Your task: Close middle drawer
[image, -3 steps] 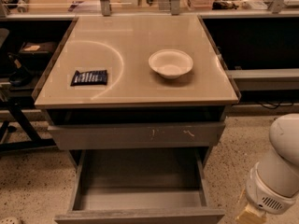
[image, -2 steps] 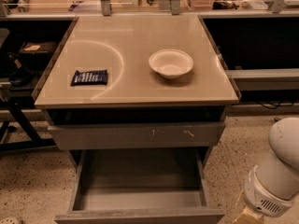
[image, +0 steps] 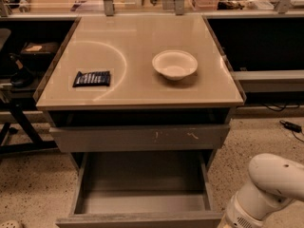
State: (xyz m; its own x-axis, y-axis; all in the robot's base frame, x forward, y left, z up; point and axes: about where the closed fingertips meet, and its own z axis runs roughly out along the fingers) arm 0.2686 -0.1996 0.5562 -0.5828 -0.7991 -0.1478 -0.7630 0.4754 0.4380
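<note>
The middle drawer point(image: 142, 186) is pulled far out at the bottom of the grey cabinet. Its deep grey box is open to view and looks empty, and its plain front point(image: 137, 220) lies along the bottom edge of the view. Above it, the grey front with pale scratch marks point(image: 142, 137) stands slightly out from the cabinet. My white arm point(image: 273, 182) is at the lower right, just right of the open drawer's front corner. My gripper is out of view, past the bottom edge.
A white bowl point(image: 175, 64) and a dark snack packet point(image: 92, 78) lie on the beige cabinet top point(image: 137, 91). Dark shelving and a stand point(image: 19, 80) are at the left, a shelf point(image: 270, 77) and a cable point(image: 289, 126) at the right. The floor is speckled.
My arm has moved lower and a little left, toward the open drawer's right front corner. The drawers, bowl and packet have not moved.
</note>
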